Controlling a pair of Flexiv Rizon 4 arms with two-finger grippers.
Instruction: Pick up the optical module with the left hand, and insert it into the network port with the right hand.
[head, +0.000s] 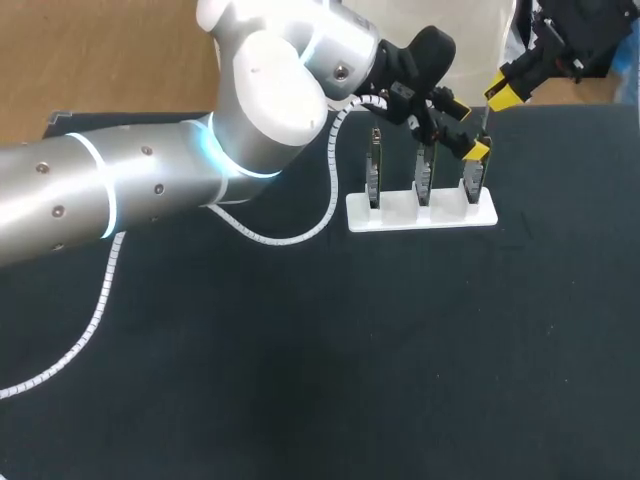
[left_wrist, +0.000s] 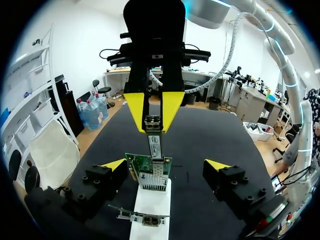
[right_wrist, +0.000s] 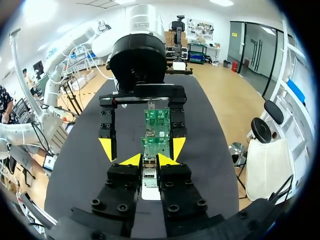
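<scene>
Right pincer (right_wrist: 146, 161) probably hides only part of optical module (right_wrist: 149, 176).

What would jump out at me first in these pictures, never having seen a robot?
The big silver left arm, ringed with blue light, stretches across the black table to a white holder where three circuit boards stand upright. Over the end board, the yellow-tipped right gripper pinches a slim optical module pointing down at that board's top edge, while the left gripper stands open to either side.

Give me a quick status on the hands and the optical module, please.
Left hand open, flanking the end card. Right hand shut on optical module, its tip at that card's port. Nothing in the way.
</scene>
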